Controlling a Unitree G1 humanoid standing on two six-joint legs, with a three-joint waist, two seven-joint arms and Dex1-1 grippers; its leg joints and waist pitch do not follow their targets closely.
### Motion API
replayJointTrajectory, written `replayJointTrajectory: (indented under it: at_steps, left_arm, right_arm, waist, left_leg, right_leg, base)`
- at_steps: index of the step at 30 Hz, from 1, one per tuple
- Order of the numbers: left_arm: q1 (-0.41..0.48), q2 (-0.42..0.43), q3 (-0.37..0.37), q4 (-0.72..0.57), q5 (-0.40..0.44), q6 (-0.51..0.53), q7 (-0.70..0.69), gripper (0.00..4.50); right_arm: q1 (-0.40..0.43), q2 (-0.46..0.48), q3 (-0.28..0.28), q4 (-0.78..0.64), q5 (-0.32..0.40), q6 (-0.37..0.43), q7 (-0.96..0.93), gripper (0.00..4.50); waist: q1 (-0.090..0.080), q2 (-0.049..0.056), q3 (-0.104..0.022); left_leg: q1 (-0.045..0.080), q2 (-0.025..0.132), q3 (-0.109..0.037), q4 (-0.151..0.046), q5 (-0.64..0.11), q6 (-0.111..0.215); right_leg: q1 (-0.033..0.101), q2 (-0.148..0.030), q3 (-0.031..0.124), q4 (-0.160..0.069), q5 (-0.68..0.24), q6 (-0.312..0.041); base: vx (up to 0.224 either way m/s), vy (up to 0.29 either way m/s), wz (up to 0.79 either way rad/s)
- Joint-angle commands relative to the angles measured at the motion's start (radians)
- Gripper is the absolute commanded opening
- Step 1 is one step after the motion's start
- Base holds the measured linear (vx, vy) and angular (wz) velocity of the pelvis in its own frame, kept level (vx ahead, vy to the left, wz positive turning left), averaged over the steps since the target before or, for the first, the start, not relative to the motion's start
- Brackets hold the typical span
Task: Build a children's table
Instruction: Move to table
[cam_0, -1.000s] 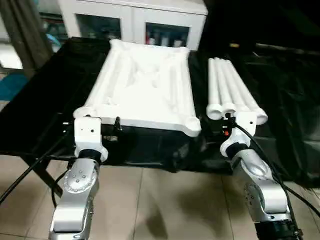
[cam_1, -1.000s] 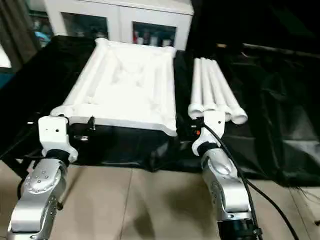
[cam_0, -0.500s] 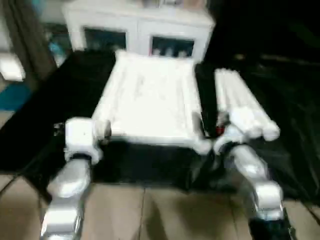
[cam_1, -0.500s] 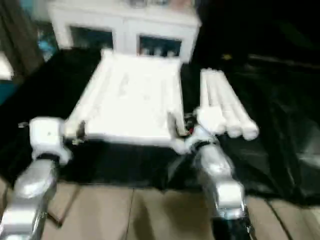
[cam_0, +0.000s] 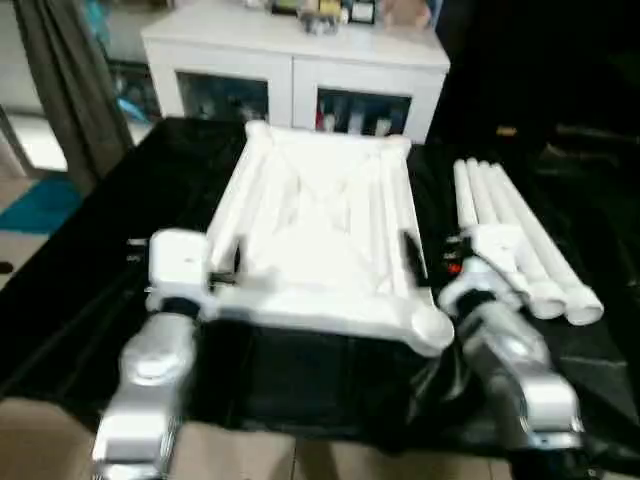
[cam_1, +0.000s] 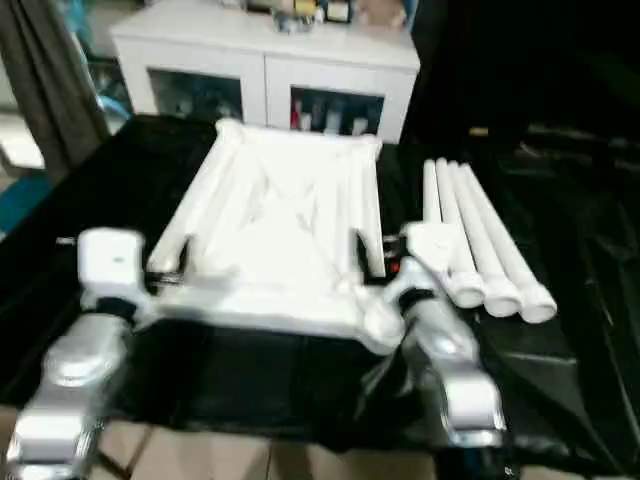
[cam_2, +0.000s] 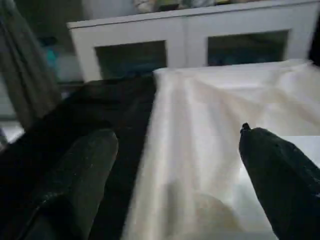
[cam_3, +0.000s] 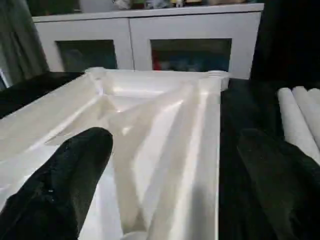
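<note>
Both arms have advanced since the earlier frames: each tool now sits past the near edge of the table top (cam_0: 318, 228) instead of level with it.

Left tool (cam_2: 170, 165): fingers spread wide, holding nothing. One finger (cam_2: 82, 172) is over the black cloth (cam_0: 90, 250); the other is over the white ribbed underside, so the tool straddles the top's left long edge near its near left corner.

Table top: lies upside down on the black-draped table, rounded corner sockets (cam_0: 432, 326) at the corners.

Right tool (cam_3: 175, 170): fingers spread wide, holding nothing, straddling the top's right long edge.

Legs (cam_0: 520, 245): four, lying side by side on the cloth just right of the top.

White cabinet (cam_0: 295, 60): stands behind the table; small items, too blurred to identify, sit in its glass-fronted compartments.
</note>
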Motion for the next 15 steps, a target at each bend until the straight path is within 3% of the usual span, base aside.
replayJointTrajectory:
  at_steps: [1,2,3,4,5,6,7,8,9,10,11,12,13,14,15]
  left_arm:
    - [-0.013,-0.018,-0.035,0.005,-0.003,0.001,-0.014,4.42]
    - [-0.014,-0.022,-0.035,0.006,-0.01,-0.002,-0.014,4.42]
    - [-0.015,-0.032,-0.028,0.008,-0.027,-0.007,-0.013,4.42]
    - [-0.017,-0.032,-0.029,0.013,-0.027,-0.01,-0.012,4.42]
    - [-0.019,-0.024,-0.036,0.019,-0.015,-0.013,-0.01,4.42]
    - [-0.02,-0.025,-0.033,0.022,-0.022,-0.02,-0.013,4.42]
    - [-0.021,-0.024,-0.032,0.022,-0.023,-0.021,-0.013,4.42]
    - [-0.026,-0.026,-0.028,0.024,-0.024,-0.018,-0.009,4.42]
    - [-0.03,-0.028,-0.025,0.026,-0.023,-0.015,-0.005,4.42]
    - [-0.043,-0.035,-0.016,0.042,-0.019,-0.012,0.005,4.42]
    - [-0.045,-0.036,-0.015,0.045,-0.019,-0.012,0.006,4.42]
    - [-0.048,-0.038,-0.014,0.05,-0.018,-0.013,0.007,4.42]
    - [-0.054,-0.039,-0.016,0.057,-0.018,-0.016,0.01,4.42]
    - [-0.057,-0.039,-0.021,0.061,-0.017,-0.017,0.013,4.42]
    - [-0.057,-0.039,-0.023,0.062,-0.017,-0.018,0.015,4.42]
  right_arm:
    - [0.011,-0.021,-0.036,-0.026,-0.008,0.012,-0.014,4.5]
    - [0.013,-0.02,-0.038,-0.029,-0.009,0.013,-0.014,4.5]
    - [0.013,-0.019,-0.04,-0.031,-0.01,0.014,-0.015,4.5]
    - [0.013,-0.019,-0.043,-0.033,-0.013,0.015,-0.017,4.5]
    - [0.014,-0.019,-0.046,-0.034,-0.017,0.016,-0.021,4.5]
    - [0.013,-0.019,-0.048,-0.035,-0.018,0.017,-0.021,4.5]
    - [0.014,-0.02,-0.049,-0.036,-0.018,0.017,-0.021,4.5]
    - [0.012,-0.021,-0.048,-0.036,-0.02,0.019,-0.022,4.5]
    - [0.011,-0.022,-0.047,-0.036,-0.021,0.02,-0.024,4.5]
    - [0.004,-0.026,-0.04,-0.027,-0.029,0.031,-0.031,4.5]
    - [0.002,-0.026,-0.038,-0.024,-0.033,0.034,-0.032,4.5]
    - [-0.002,-0.027,-0.035,-0.02,-0.038,0.038,-0.035,4.5]
    - [-0.012,-0.025,-0.033,-0.013,-0.044,0.042,-0.038,4.5]
    - [-0.021,-0.024,-0.034,-0.01,-0.044,0.045,-0.039,4.5]
    - [-0.025,-0.023,-0.035,-0.009,-0.043,0.047,-0.039,4.5]
  waist:
    - [-0.034,0.028,-0.056]
    - [-0.04,0.005,-0.053]
    - [-0.037,-0.004,-0.051]
    - [-0.024,-0.064,-0.062]
    - [0.015,-0.069,-0.065]
    - [0.023,-0.07,-0.067]
    - [0.022,-0.063,-0.068]
    - [0.014,-0.041,-0.063]
    - [0.006,-0.021,-0.07]
    - [0.0,-0.014,-0.068]
    - [-0.005,-0.013,-0.064]
    - [-0.015,-0.008,-0.06]
    - [-0.02,-0.002,-0.059]
    - [-0.03,0.013,-0.054]
    - [-0.04,0.024,-0.051]
  left_leg:
    - [0.113,0.141,-0.1,-0.142,-0.084,0.323]
    - [0.103,0.122,-0.076,-0.145,-0.039,0.379]
    - [0.092,0.097,-0.051,-0.134,-0.027,0.371]
    - [0.007,0.014,0.012,-0.079,-0.036,0.307]
    - [-0.04,-0.022,0.026,0.009,-0.026,0.198]
    - [-0.057,-0.005,0.009,0.0,0.039,0.155]
    - [-0.066,0.0,0.006,-0.037,0.195,0.079]
    - [-0.057,0.011,0.008,-0.073,0.314,0.044]
    - [-0.044,0.035,0.004,-0.077,0.366,0.041]
    - [-0.029,0.055,0.001,-0.08,0.342,0.019]
    - [-0.022,0.069,-0.005,-0.09,0.295,-0.001]
    - [-0.009,0.097,-0.017,-0.104,0.178,-0.027]
    - [-0.002,0.109,-0.022,-0.112,0.126,-0.027]
    - [0.014,0.163,-0.054,-0.146,0.027,0.01]
    - [0.037,0.223,-0.083,-0.179,-0.041,0.076]
  right_leg:
    - [-0.095,-0.038,0.0,-0.008,0.022,0.069]
    - [-0.091,-0.056,0.012,-0.044,0.078,0.073]
    - [-0.081,-0.067,0.022,-0.084,0.121,0.05]
    - [0.011,-0.116,0.085,-0.165,0.191,0.017]
    - [0.079,-0.208,0.175,-0.231,0.009,-0.04]
    - [0.1,-0.217,0.173,-0.21,0.07,-0.056]
    - [0.097,-0.17,0.129,-0.163,0.35,-0.062]
    - [0.068,-0.11,0.087,-0.138,0.591,-0.065]
    - [0.052,-0.092,0.072,-0.124,0.679,-0.08]
    - [0.043,-0.084,0.065,-0.129,0.608,-0.122]
    - [0.04,-0.079,0.058,-0.137,0.52,-0.145]
    - [0.033,-0.074,0.047,-0.147,0.339,-0.18]
    - [0.032,-0.072,0.042,-0.147,0.284,-0.196]
    - [0.012,-0.06,0.02,-0.136,0.158,-0.203]
    - [-0.018,-0.055,0.0,-0.107,0.062,-0.18]
  base:
    - [0.108,0.018,0.0]
    - [0.108,0.018,0.0]
    - [0.103,-0.044,-0.03]
    - [0.058,-0.083,0.07]
    - [0.058,-0.083,0.07]
    - [0.063,-0.082,0.01]
    - [0.087,-0.071,-0.1]
    - [0.087,-0.071,-0.1]
    - [0.044,-0.051,-0.04]
    - [0.0,0.0,0.0]
    - [0.0,0.0,0.0]
    - [0.0,0.0,0.0]
    - [0.0,0.0,0.0]
    - [0.0,0.0,0.0]
    - [0.0,0.0,0.0]
